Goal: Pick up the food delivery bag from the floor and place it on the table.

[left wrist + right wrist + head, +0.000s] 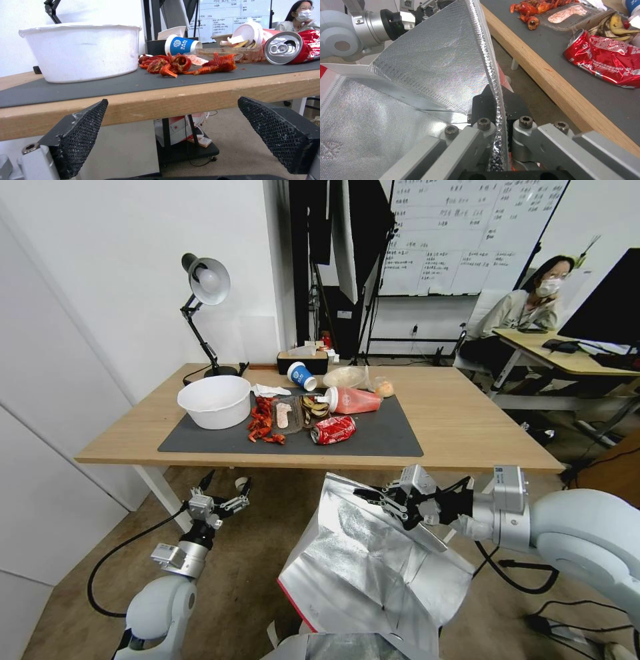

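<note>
The food delivery bag (pixel 360 567) hangs lifted off the floor (pixel 233 587), open with its crinkly silver lining showing and a red edge low on one side. My right gripper (pixel 375 498) is shut on the bag's upper foil rim (pixel 496 105), just in front of and below the table's (pixel 467 430) near edge. The left gripper (pixel 228 481) is open and holds nothing, raised below the table's front edge to the left of the bag. In the left wrist view its pads (pixel 81 140) frame the table edge (pixel 200 95).
On the dark grey mat (pixel 390 437) lie a white bowl (pixel 215 401), red crayfish shells (pixel 261 425), a crushed red can (pixel 333 430), a pink bottle (pixel 352 400) and a blue cup (pixel 301 376). A desk lamp (pixel 205 287) stands behind. Black cables (pixel 513 573) trail on the floor.
</note>
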You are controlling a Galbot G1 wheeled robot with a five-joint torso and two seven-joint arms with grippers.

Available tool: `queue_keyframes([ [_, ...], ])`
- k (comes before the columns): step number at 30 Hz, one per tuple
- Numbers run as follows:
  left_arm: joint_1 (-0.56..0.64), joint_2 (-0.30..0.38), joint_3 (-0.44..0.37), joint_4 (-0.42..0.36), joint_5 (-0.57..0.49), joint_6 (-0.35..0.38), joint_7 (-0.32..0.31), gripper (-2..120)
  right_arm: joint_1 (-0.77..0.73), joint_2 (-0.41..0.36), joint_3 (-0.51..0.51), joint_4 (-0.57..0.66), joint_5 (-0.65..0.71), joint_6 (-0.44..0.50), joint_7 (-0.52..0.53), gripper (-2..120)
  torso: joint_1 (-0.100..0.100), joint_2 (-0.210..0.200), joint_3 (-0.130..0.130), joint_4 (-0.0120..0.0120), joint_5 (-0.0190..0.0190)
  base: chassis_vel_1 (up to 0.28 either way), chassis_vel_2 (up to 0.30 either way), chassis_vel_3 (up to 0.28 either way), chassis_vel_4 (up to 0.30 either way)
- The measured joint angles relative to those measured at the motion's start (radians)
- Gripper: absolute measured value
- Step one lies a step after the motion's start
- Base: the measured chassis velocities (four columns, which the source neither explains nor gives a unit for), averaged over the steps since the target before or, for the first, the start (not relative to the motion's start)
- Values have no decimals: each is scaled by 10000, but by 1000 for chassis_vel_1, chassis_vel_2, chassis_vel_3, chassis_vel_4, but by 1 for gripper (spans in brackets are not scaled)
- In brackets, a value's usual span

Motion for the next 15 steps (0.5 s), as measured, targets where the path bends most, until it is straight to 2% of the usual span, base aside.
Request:
queue_keyframes([
  [15, -20, 51, -15, -98, -11, 161, 16, 100, -233, 308, -30, 1, -300, 135, -92, 0, 278, 647, 371, 0, 2, 0, 0, 0, 0],
])
